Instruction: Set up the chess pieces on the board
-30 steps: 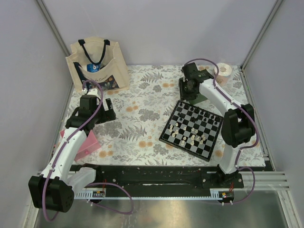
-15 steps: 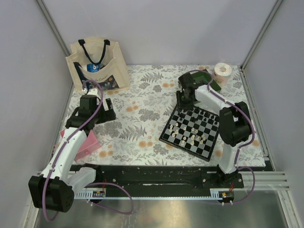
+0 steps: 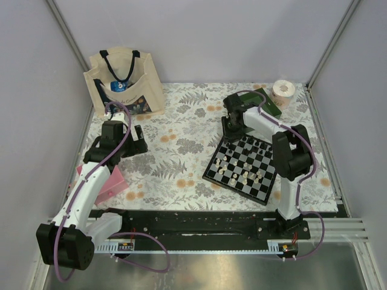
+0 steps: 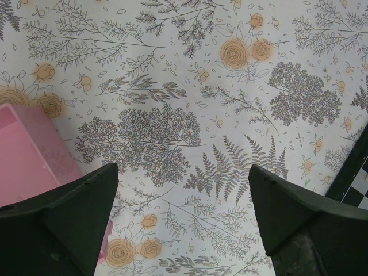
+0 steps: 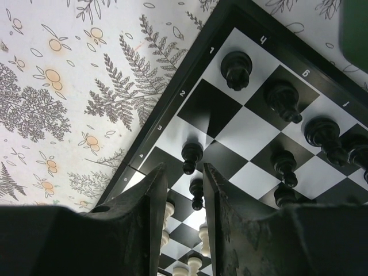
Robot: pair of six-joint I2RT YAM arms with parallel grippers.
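Right wrist view first: the right gripper hangs over the board, its two fingers drawn almost together, with only a narrow slit between them. One black piece stands just off the tips at 12 o'clock, and another dark one shows inside the slit. I cannot tell whether the fingers pinch anything. More black chess pieces stand toward 2 o'clock, and a few white pieces show at 6 o'clock, low between the fingers.

Seen from the top, this gripper is above the 11 o'clock corner of the board, which lies turned on the flowered cloth, at 4 o'clock from the table's middle. A green tray and a paper roll are at 1 o'clock from the board.

The left gripper is spread wide with nothing between its fingers, above the cloth and well apart from the board, at its 9 o'clock. From that gripper a pink box lies at 7 o'clock, and a tote bag stands at 12 o'clock.
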